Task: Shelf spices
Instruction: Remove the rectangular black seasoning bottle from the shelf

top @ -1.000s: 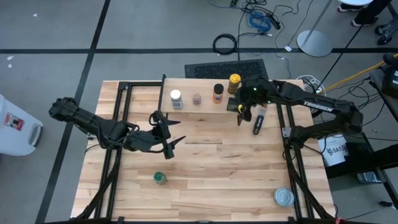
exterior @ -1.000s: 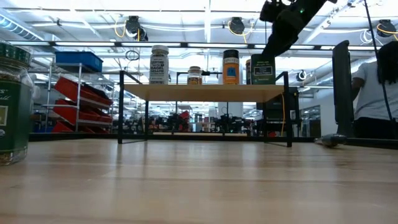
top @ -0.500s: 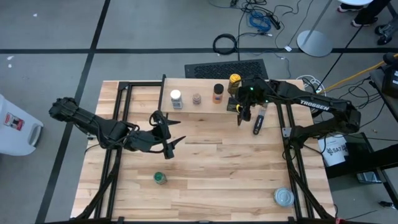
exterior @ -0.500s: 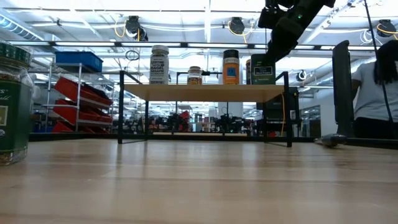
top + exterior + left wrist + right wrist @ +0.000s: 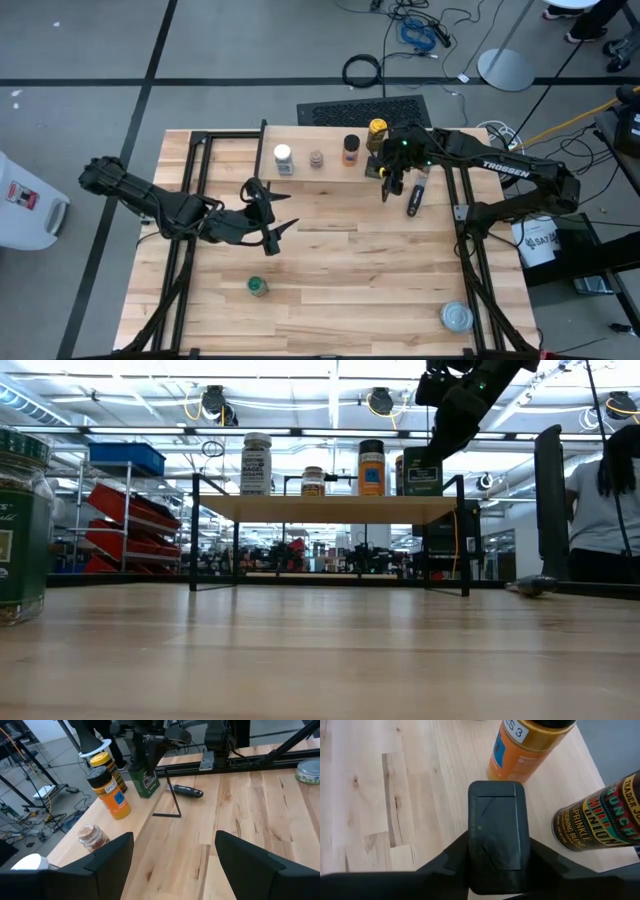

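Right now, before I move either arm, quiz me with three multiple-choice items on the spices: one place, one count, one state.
1. Where is the green-lidded jar? A on the shelf; B on the table; C in a gripper.
2. How many containers stand on the shelf? A three; B five; C six.
3. The left gripper is: A open, empty; B shut on a jar; C out of view.
Answers: B, it stands alone on the planks; B, five line the shelf top; A, nothing sits in its wide gap.

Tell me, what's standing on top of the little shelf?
On the shelf: a white-lidded jar, a small brownish jar, an orange jar, and a dark tin. The tin is beside a yellow-lidded jar.
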